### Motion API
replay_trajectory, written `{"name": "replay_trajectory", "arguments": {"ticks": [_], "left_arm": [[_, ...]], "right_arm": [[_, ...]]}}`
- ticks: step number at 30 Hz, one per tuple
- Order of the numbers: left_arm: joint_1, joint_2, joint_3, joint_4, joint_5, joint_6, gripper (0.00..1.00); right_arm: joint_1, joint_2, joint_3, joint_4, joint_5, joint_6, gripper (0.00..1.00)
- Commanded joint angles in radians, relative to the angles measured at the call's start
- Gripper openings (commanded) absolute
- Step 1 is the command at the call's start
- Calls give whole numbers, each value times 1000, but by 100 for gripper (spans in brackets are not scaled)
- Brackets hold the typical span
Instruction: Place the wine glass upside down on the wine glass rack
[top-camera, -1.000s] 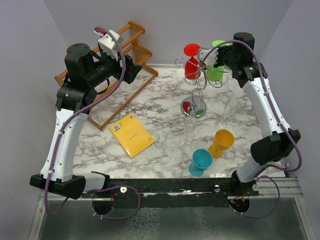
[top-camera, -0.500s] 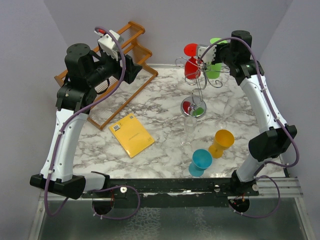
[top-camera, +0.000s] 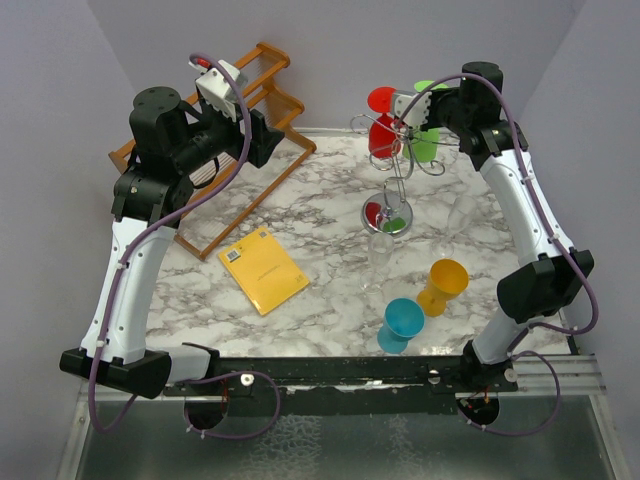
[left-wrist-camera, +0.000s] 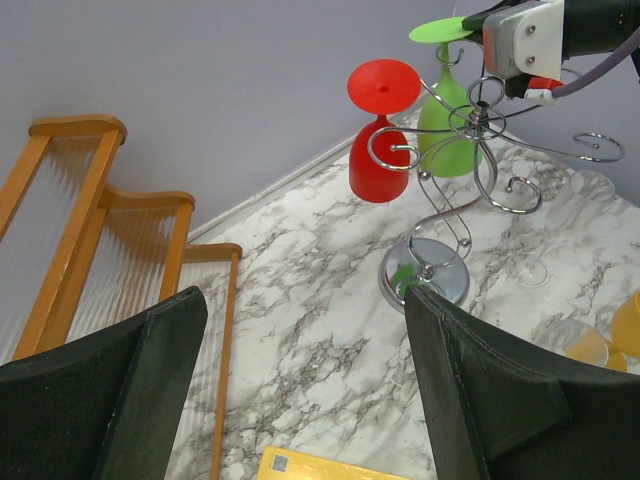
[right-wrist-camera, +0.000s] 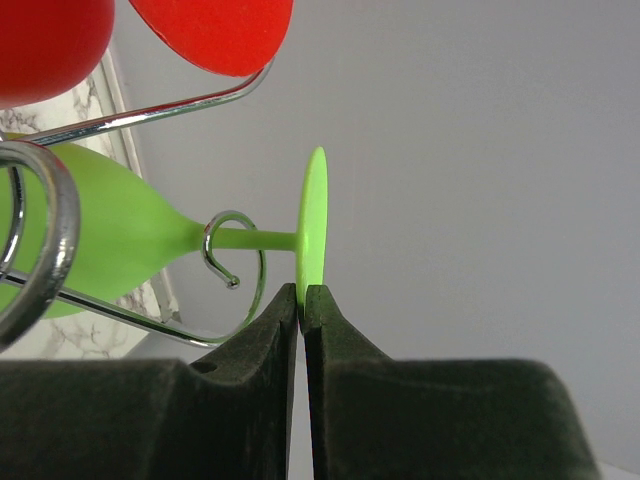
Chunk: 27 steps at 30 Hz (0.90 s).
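hanging the green wine glass (right-wrist-camera: 120, 245) upside down on the wine glass rack (left-wrist-camera: 470, 125)

the right gripper (right-wrist-camera: 302, 300) is pinching the thin edge of the glass's foot, fingers closed tight on it. that is likely so the stem is sliding along a scroll-ended arm while the bowl is dangling below, just beside a red wine glass (left-wrist-camera: 378, 160) already hanging there. the left gripper (left-wrist-camera: 300, 300) is holding its fingers wide apart on nothing, hovering over by the wooden rack (left-wrist-camera: 180, 200), probably keeping clear. the right wrist view is showing the pinch and the stem lying inside the wire curl. the left wrist view is showing the whole stand down to its round base (left-wrist-camera: 428, 275), which the close-up is missing.
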Motion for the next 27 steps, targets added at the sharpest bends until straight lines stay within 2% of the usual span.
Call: {"name": "replay_trajectory", "arguments": {"ticks": [1, 12, 27], "left_arm": [[3, -26, 6, 13, 21, 9, 83], [4, -38, -1, 12, 20, 12, 83], [3, -54, -9, 12, 18, 19, 83]], "right_arm": [[-2, -32, -13, -12, -33, 30, 10], [-3, -61, -39, -32, -46, 67, 14], [-2, -97, -57, -47, -80, 123, 29]]}}
